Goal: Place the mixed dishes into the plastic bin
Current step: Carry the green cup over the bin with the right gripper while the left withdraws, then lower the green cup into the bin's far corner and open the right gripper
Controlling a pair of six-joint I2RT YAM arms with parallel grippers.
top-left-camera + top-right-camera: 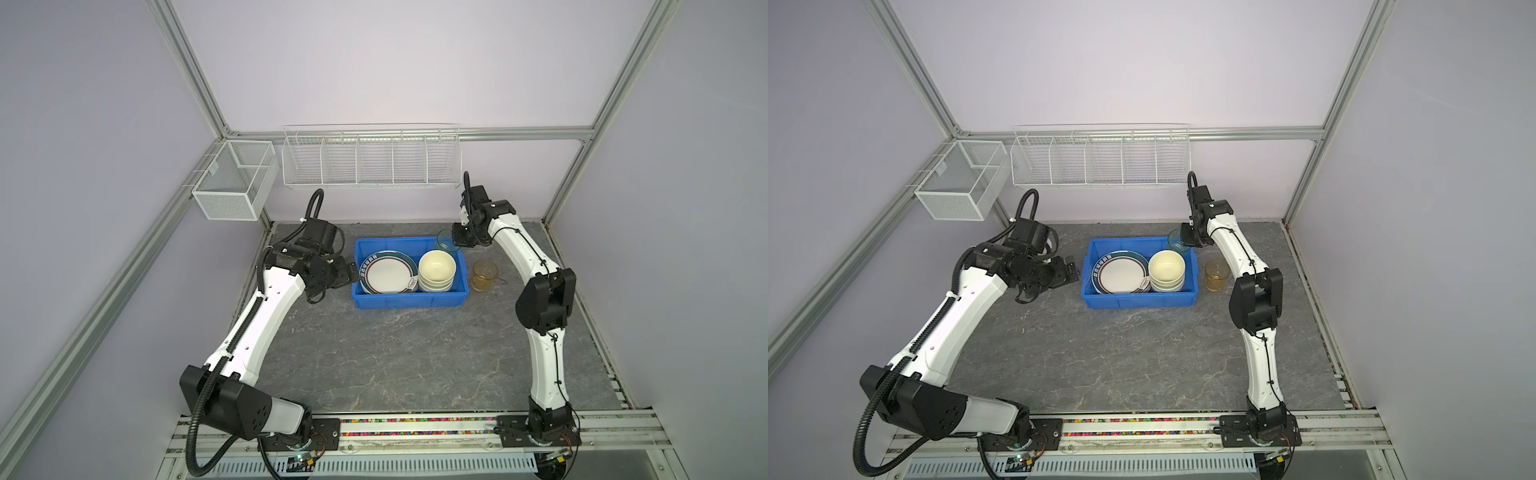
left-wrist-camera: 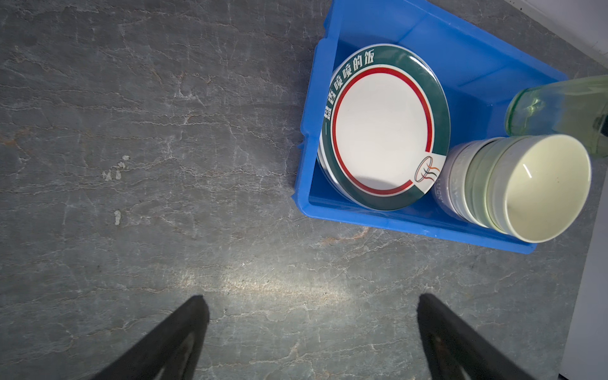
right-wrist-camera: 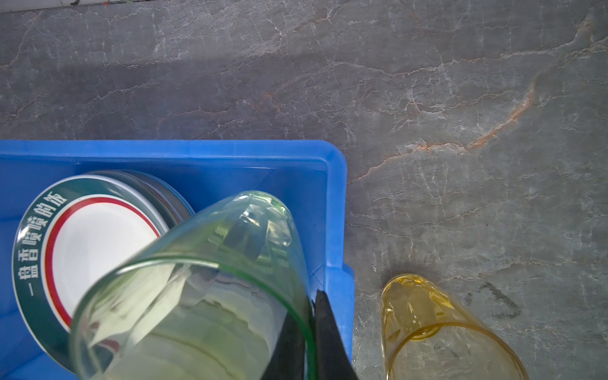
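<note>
**Green cup being held over the bin corner**

Top views: in both, the blue bin is being seen at centre frame. The teal-red rimmed plate and the stacked bowls are lying inside it. The green cup is being held over the bin's upper right corner by the right gripper. The amber cup is standing on the table just right of the bin. The left gripper is hovering at the bin's left wall.

Left wrist: its fingers are being shown spread wide and empty over bare table.

Right wrist: the green cup's rim is being pinched, one finger inside and one outside.

Handling, judged: the cups are being taken as light, thin-walled and slippery. A rim pinch is being judged the right hold.
</note>
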